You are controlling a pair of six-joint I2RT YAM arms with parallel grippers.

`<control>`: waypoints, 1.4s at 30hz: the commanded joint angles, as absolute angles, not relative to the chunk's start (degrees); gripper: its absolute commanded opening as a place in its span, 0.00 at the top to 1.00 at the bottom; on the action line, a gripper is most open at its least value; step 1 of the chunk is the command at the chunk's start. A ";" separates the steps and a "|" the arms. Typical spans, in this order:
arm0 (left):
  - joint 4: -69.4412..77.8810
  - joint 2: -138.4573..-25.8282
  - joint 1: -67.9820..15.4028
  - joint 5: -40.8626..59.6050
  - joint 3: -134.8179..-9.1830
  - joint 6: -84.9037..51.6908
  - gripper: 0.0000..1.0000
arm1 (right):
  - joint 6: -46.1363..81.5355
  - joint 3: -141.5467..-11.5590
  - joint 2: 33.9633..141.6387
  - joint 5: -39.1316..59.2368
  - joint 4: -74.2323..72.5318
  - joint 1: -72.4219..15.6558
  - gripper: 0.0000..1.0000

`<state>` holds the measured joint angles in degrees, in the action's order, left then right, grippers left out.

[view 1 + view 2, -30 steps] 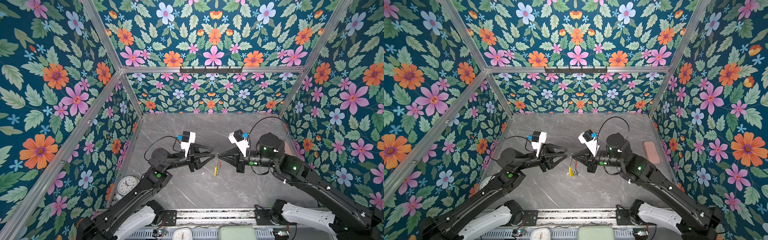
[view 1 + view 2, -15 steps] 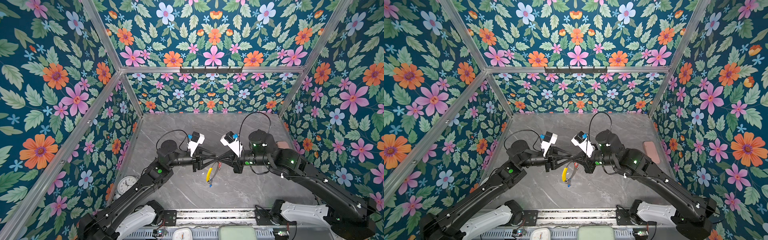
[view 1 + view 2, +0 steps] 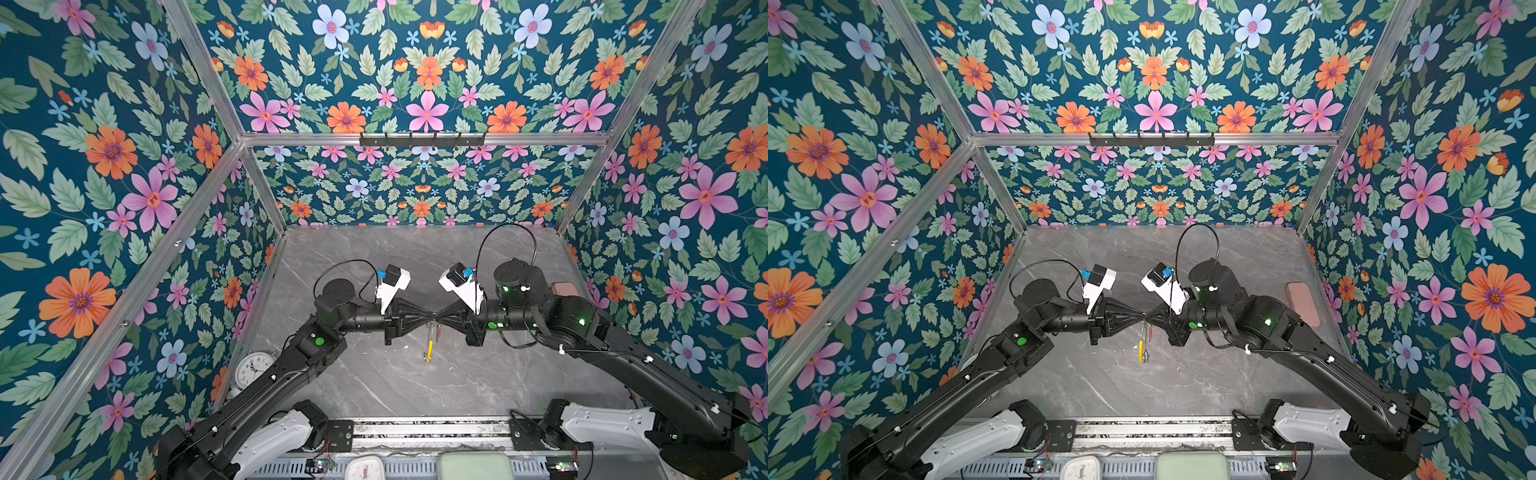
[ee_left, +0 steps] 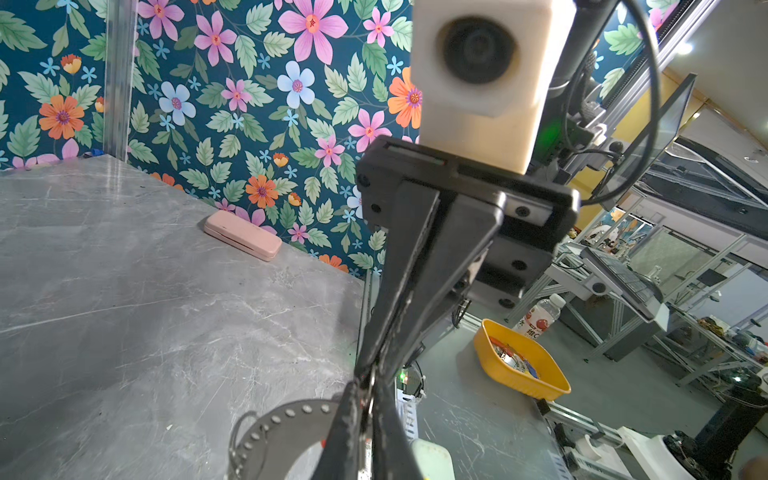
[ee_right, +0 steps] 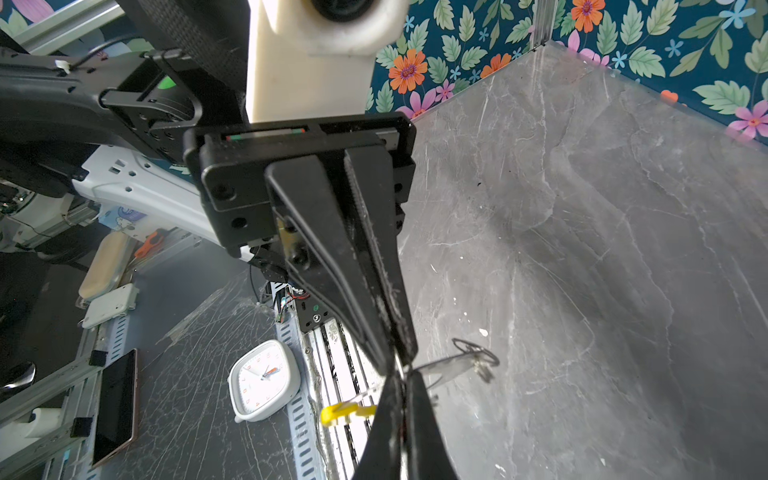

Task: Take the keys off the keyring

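The keyring is being held above the middle of the table, hanging just below both grippers' tips with its yellow section lowest. Its top is being pinched by the fully closed right gripper. The left gripper, also clamped tight, is being pressed tip to tip against it. What the left one is pinching cannot be told.

Both arms reach inward toward the middle, forearms roughly level (near mirror images). The left gripper and right gripper meet tip to tip, each with jaws pressed together.
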<state>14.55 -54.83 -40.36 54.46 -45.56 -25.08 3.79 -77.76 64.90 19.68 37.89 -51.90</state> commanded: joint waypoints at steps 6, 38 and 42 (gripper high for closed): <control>16.84 -53.84 -40.40 55.50 -45.62 -23.84 1.00 | 2.83 -78.02 65.48 19.42 36.54 -52.13 1.00; 52.98 -48.60 -40.40 47.07 -31.07 -36.34 1.00 | 12.63 -52.40 53.35 25.32 -10.98 -52.19 0.55; 54.76 -48.78 -40.36 46.11 -30.43 -37.23 1.00 | 13.88 -52.20 54.71 27.24 -11.78 -52.21 0.60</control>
<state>49.63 -48.75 -40.40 47.22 -30.59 -35.83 12.12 -52.12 54.22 25.36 -8.40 -52.16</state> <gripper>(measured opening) 0.050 0.407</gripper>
